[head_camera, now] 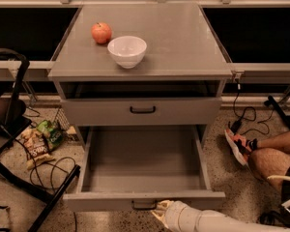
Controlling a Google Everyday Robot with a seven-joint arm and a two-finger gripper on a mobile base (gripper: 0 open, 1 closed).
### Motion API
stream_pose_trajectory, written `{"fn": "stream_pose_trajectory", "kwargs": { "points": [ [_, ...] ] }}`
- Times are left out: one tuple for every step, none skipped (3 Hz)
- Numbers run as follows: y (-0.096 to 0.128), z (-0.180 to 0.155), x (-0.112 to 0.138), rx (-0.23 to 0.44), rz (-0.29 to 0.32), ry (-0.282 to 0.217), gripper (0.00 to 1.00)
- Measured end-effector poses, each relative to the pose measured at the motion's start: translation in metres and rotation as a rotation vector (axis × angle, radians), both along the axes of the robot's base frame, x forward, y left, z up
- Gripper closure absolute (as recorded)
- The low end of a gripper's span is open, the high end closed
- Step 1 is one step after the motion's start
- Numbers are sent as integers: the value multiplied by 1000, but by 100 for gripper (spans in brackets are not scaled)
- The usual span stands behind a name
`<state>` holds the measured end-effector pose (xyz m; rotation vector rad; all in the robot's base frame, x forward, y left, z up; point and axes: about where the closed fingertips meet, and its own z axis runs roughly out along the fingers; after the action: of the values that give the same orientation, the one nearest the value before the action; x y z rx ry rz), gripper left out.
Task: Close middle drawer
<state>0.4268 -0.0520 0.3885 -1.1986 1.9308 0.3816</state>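
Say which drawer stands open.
The middle drawer, pulled far out; the drawer above it sits tucked in. The tool sits by the open drawer's handle.

One camera looks down from high in front, fairly near, facing the tabletop [183, 37] and the open middle drawer [142, 166]; the gripper [159, 210] sits at the view's bottom edge.

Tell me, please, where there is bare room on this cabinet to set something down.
The top is bare right of the bowl, to its right edge. Its left side is crowded: apple beside bowl. The open middle drawer is bare wall to wall. The gripper sits at its front panel, by the handle.
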Motion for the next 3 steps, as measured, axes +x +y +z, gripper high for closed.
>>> {"fn": "stream_pose_trajectory", "kwargs": {
  "points": [
    [0, 0, 0, 0, 0, 0, 100],
    [2, 2, 15, -1, 2, -27, 100],
    [4, 11, 49, -14, 9, -70, 100]
  ]
}}
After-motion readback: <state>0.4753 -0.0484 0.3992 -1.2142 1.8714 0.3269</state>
